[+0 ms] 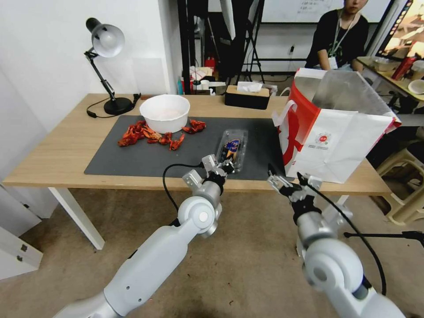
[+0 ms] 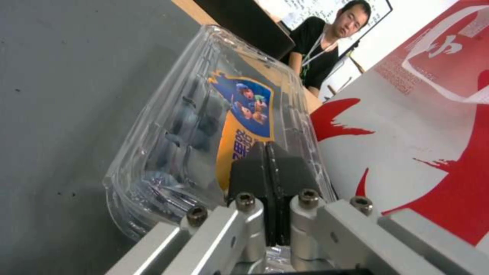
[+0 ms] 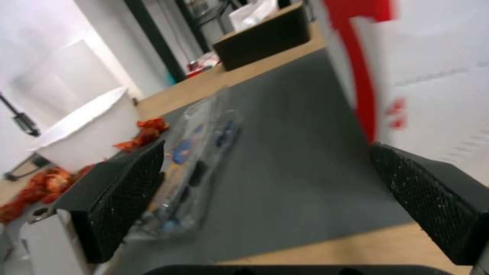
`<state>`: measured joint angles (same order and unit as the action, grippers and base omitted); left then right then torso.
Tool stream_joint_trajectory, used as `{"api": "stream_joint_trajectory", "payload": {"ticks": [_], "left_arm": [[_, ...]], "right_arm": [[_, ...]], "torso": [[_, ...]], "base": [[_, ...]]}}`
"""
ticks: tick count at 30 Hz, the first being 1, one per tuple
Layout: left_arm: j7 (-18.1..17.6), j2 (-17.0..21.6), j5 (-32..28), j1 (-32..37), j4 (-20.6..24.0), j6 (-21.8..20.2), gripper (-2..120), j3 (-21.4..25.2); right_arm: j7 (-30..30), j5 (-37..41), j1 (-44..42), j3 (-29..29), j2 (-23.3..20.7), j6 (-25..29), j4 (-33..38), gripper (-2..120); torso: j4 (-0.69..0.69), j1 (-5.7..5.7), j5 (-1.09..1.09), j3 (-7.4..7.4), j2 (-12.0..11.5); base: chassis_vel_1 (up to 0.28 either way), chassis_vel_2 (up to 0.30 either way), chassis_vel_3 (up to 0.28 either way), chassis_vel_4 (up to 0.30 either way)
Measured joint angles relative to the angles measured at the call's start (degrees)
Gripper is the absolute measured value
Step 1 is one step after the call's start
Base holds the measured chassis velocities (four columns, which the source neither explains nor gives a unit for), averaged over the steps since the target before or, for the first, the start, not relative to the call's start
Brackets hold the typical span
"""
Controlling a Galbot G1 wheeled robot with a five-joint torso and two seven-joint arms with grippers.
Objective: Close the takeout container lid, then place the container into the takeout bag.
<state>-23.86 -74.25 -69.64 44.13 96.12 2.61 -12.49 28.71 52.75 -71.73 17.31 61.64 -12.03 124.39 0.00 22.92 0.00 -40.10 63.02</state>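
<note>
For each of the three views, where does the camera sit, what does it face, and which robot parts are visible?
Head view: from above, facing the table; both arms, left gripper at the container, right gripper near the bag.
Left wrist view: low, shut fingers against the container.
Right wrist view: low, open fingers facing the mat.
All share container and bag.
</note>
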Motion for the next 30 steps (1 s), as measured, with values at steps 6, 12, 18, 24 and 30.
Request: {"api": "stream_joint_trajectory", "payload": {"ticks": [6,12,18,24,30], "left_arm": [[-0.3,0.0,0.0,-0.1,-0.2,-0.1,0,-0.1],[-0.4,0.1,0.1,-0.1,-0.4,-0.1,0,-0.3],[-0.6,0.1,0.1,-0.2,-0.6,-0.1,0,-0.4],[-0.7,0.2,0.1,-0.3,-0.7,0.0,0,-0.4],[-0.7,0.3,0.1,-0.4,-0.7,0.0,0,-0.4]], "right_arm": [[1.8,8.4,8.4,-3.2,-0.8,-2.3,-4.2,100],[2.8,12.2,13.1,-5.4,-0.3,-3.3,-7.4,100],[3.9,14.8,19.0,-9.0,0.9,-4.0,-12.4,100],[3.9,15.1,21.2,-10.8,1.7,-4.2,-14.9,100],[3.8,15.9,23.7,-12.9,3.1,-4.5,-19.1,100]], "torso": [[0.0,0.0,0.0,0.0,0.0],[0.0,0.0,-0.01,0.0,0.0],[0.0,0.0,-0.01,-0.01,0.0],[0.0,0.0,-0.01,0.0,0.0],[0.0,0.0,-0.01,-0.01,0.0]], "base": [[0.0,0.0,0.0,0.0],[0.0,0.0,0.0,0.0],[0.0,0.0,0.0,0.0],[0.0,0.0,0.0,0.0],[0.0,0.0,0.0,0.0]]}}
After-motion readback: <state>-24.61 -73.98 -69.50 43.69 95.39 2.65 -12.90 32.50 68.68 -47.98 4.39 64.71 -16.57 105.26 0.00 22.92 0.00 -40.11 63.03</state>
